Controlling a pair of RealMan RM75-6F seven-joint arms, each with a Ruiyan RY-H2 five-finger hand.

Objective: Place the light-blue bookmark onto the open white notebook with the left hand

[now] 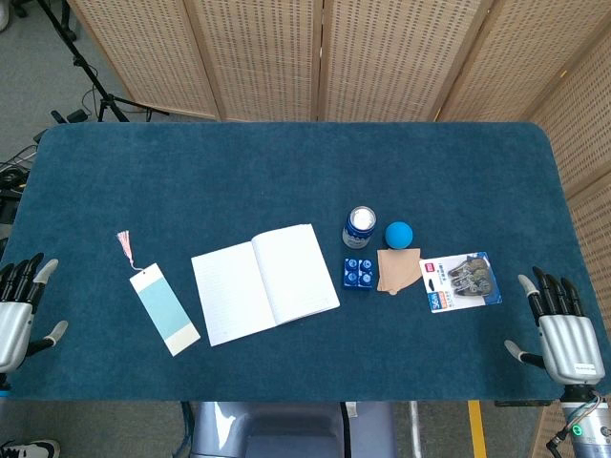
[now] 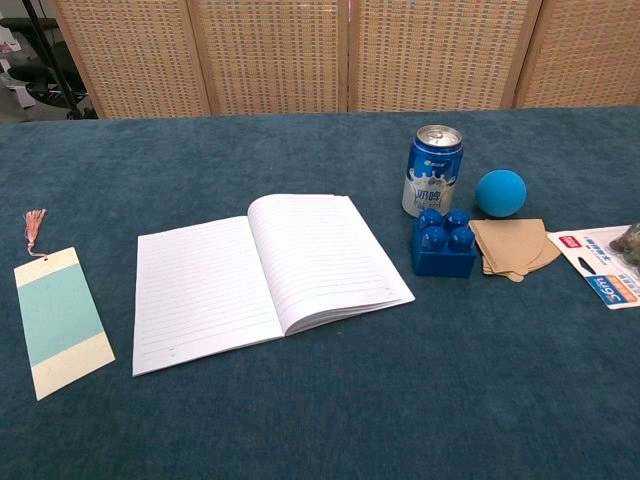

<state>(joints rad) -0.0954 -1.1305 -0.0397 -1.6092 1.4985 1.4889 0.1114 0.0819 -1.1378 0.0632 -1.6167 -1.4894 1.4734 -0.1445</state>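
Head view: nothing is grasped yet, the left hand point(image 1: 17, 320) spread empty at the table's left edge, so a reach toward the bookmark point(image 1: 164, 312), left of the notebook point(image 1: 264, 283), is called for.

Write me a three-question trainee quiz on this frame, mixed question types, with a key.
1. True or false: the light-blue bookmark already lies on the open white notebook.
2. Which stands closest to the can? A) retail card pack B) blue ball C) bookmark
3. Fill in: the left hand holds ____.

Key
1. False: it lies on the table left of the notebook, apart from it.
2. B
3. Nothing: its fingers are spread at the table's left edge; the right hand is likewise open at the right edge.
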